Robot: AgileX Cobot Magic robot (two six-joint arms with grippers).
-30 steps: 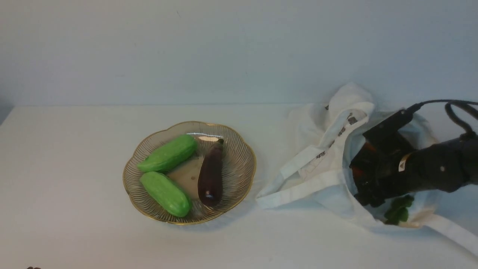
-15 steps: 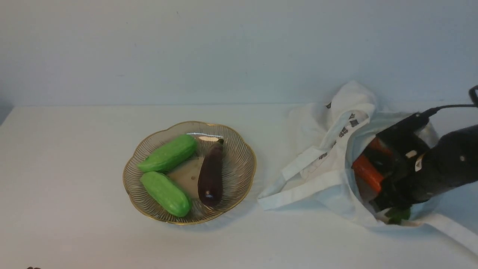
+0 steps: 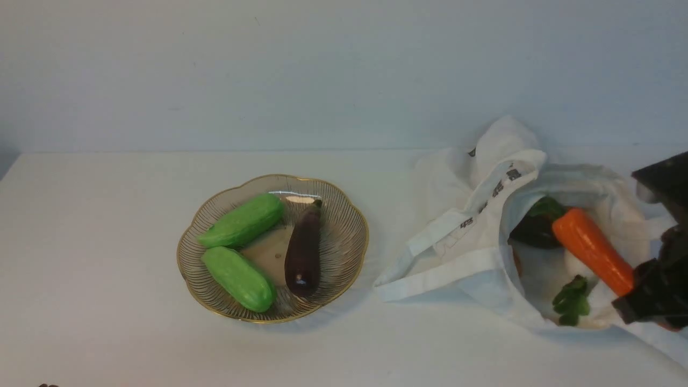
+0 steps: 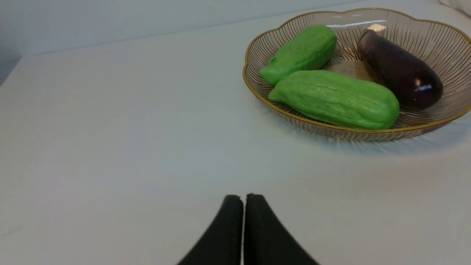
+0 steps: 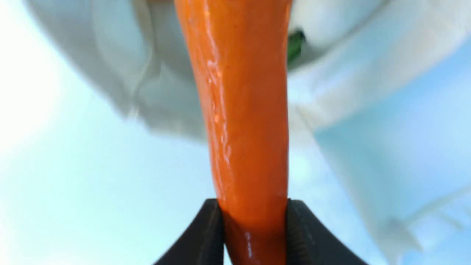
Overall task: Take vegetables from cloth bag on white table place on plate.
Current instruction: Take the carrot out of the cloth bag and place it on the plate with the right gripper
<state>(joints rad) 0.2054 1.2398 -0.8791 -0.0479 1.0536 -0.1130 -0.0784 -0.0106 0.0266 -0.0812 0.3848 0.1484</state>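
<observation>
My right gripper [image 3: 639, 298] is shut on the narrow end of an orange carrot [image 3: 591, 250], which it holds over the open mouth of the white cloth bag [image 3: 473, 236]. In the right wrist view the carrot [image 5: 244, 110] sits between the black fingers [image 5: 206, 235]. Inside the bag show a dark vegetable [image 3: 532, 231] and green leaves [image 3: 572, 306]. The glass plate [image 3: 344, 215] holds two green cucumbers [image 3: 242, 220], [image 3: 239, 279] and a purple eggplant [image 3: 303, 252]. My left gripper [image 4: 243, 206] is shut and empty above the white table [image 4: 110, 147], near the plate [image 4: 257, 88].
The bag's straps [image 3: 430, 277] trail on the table between bag and plate. A pale wall [image 3: 322, 70] stands behind the table's far edge.
My right gripper has drawn back to the right out of the bag, pulling the carrot with it. The bag's mouth now lies open. The plate and its vegetables have not moved.
</observation>
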